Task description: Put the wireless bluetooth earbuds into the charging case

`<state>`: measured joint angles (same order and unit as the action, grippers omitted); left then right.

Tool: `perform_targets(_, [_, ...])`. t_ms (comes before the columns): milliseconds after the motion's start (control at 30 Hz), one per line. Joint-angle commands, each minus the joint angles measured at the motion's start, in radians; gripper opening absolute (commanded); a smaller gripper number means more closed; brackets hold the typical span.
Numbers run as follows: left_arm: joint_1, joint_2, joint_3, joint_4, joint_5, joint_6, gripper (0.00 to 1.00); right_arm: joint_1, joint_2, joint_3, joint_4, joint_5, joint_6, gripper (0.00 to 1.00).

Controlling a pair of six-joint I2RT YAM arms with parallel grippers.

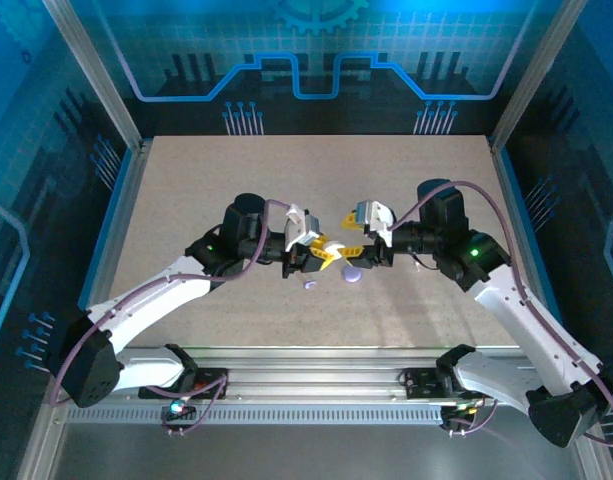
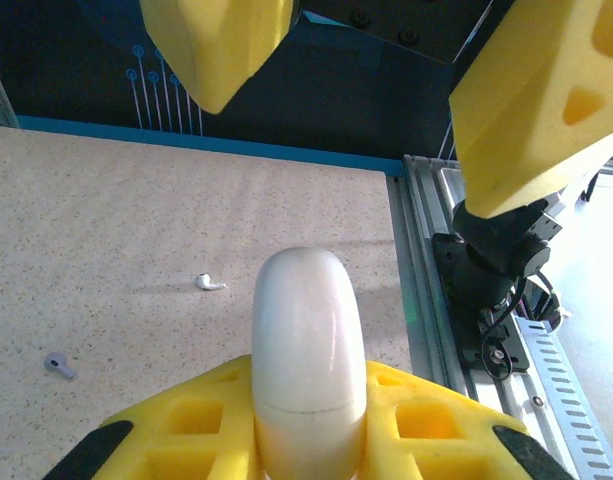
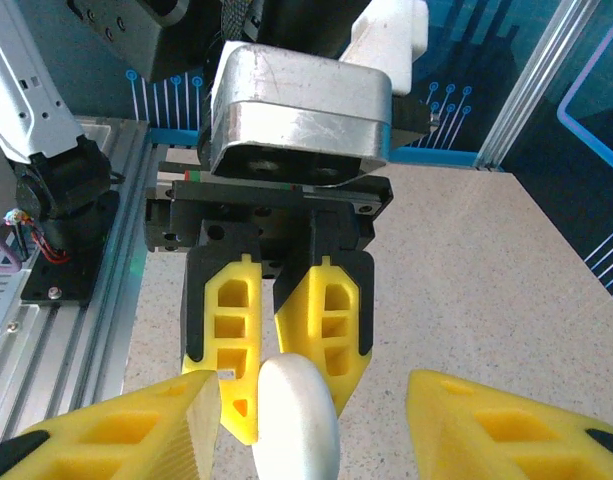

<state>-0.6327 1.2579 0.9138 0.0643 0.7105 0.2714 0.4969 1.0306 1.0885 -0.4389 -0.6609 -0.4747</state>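
Charging case (image 2: 308, 340): lower end cut by frame edge, flanks hidden between left end effector (image 2: 308, 378) fingers (image 2: 196, 420). Earbuds (image 2: 208, 282): two, small on table (image 2: 136, 200), heads and stems readable.

- Top external: we look down from above and behind the arm bases (image 1: 186, 385), far enough to take in the whole table (image 1: 186, 200).
- Left wrist: we look out low and close at the right gripper (image 2: 351, 150).
- Right wrist: we face the left gripper (image 3: 284, 385) closely.
- Both wrist views share the charging case (image 2: 308, 340).
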Motion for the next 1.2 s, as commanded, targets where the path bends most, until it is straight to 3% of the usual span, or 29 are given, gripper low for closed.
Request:
perform_targets(0, [-0.007,-0.029,0.034,-0.009,-0.003,0.031,0.24,0.015,0.002,0.029,-0.029,0.008,-0.019,0.52])
perform_targets(733, [-0.007,-0.029,0.039,0.009,0.006,0.010,0.23,0.027,0.078,0.023,-0.017,0.006,-0.040,0.52])
perform_targets(1167, [-0.012,-0.032,0.037,0.025,0.020,-0.003,0.23,0.028,0.098,0.035,-0.012,0.120,-0.024,0.50])
